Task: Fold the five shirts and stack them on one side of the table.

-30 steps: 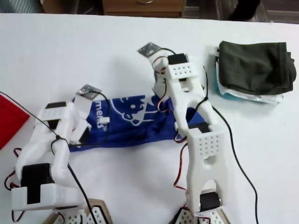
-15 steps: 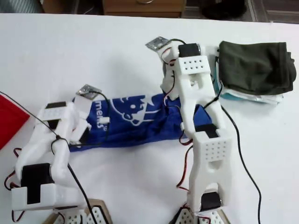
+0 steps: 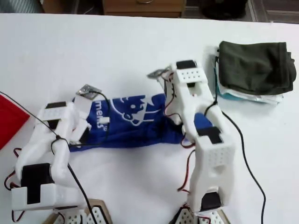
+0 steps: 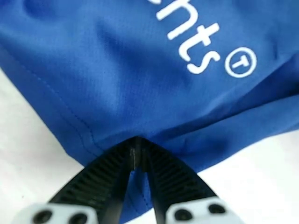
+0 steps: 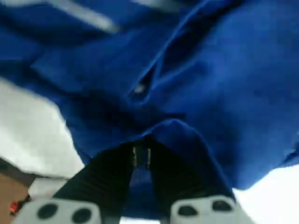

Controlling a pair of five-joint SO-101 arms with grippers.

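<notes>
Left wrist view: left hand (image 4: pixel 135 156) clamps blue shirt (image 4: pixel 140 70); right hand (image 5: pixel 140 156) too.

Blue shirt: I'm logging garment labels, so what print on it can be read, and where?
White lettering on the blue shirt: cut off by the picture's edge, no whole word reads.
Circled mark beside it: one letter in a ring.
Same lettering, high view: too small to read.

One blue shirt (image 3: pixel 133 125) (one stack (image 3: pixel 254 69))

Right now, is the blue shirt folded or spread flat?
Partly folded: the blue shirt is a narrow band, with left gripper and right gripper shut on it.
</notes>
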